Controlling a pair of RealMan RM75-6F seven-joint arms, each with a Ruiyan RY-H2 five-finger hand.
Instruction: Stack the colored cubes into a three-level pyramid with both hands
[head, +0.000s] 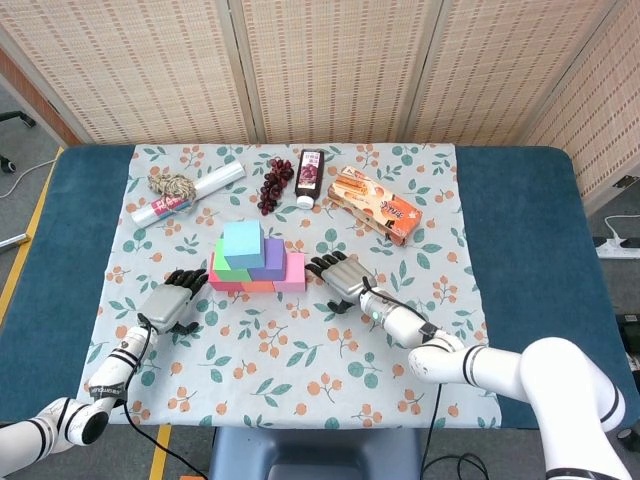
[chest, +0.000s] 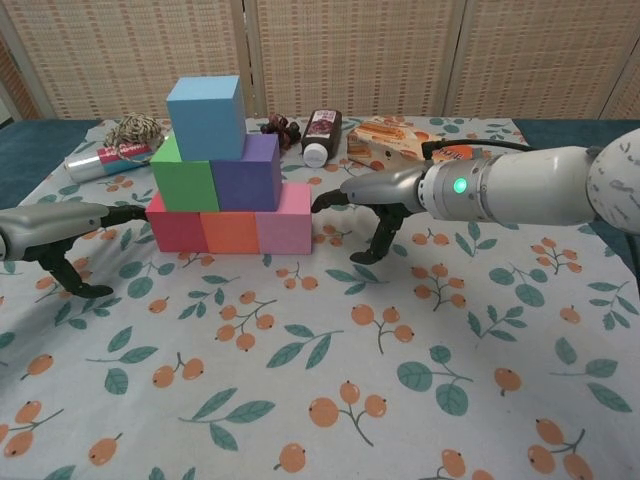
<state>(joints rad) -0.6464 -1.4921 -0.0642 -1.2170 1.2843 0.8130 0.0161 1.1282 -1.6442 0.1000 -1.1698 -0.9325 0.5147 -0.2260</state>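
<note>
Beside pyramid | left hand spread, empty | right hand spread, empty

Head view looks steeply down from high above the near edge, taking in the whole table. Chest view sits low and near, facing the far screen. Both share the cube pyramid and both hands.

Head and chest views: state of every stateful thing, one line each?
pyramid: complete, three levels, standing
light blue cube: on top, upright
left hand: open, empty, beside red cube
right hand: open, empty, fingertips near pink cube
dark bottle: lying down, capped
snack box: lying flat, closed
</note>
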